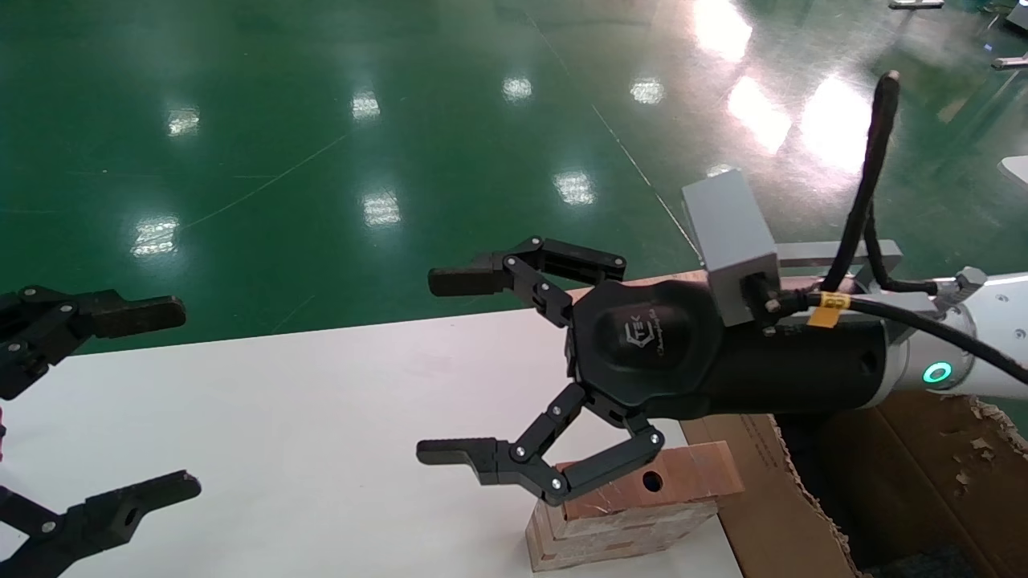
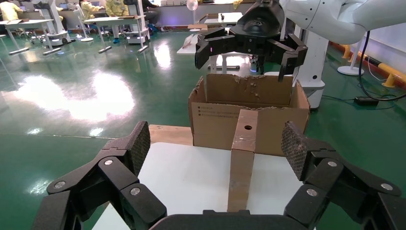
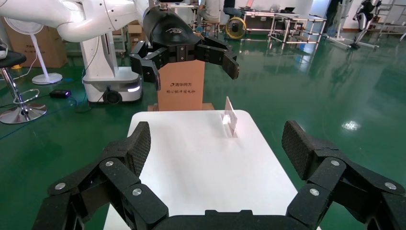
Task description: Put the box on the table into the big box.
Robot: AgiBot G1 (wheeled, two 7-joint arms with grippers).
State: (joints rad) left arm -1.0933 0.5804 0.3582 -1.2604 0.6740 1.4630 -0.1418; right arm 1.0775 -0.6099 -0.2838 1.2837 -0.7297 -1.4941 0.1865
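Note:
The small brown box (image 1: pixel 642 498) with one round hole in its glossy top lies at the right edge of the white table (image 1: pixel 321 401), up against the big box (image 1: pixel 771 514). My right gripper (image 1: pixel 446 368) hangs open and empty in the air above the small box, with its lower finger crossing in front of it. From the left wrist, the box (image 2: pixel 243 158) lies straight ahead with the torn carton, the big box (image 2: pixel 215 117), behind it. My left gripper (image 1: pixel 169 397) hovers open over the table's left end.
A brown plywood board (image 2: pixel 167 134) lies beside the carton. A thin pinkish clear piece (image 3: pixel 230 118) stands on the table (image 3: pixel 191 158) near its left end. A printed brown carton (image 3: pixel 181 88) stands beyond that end. Green floor surrounds the table.

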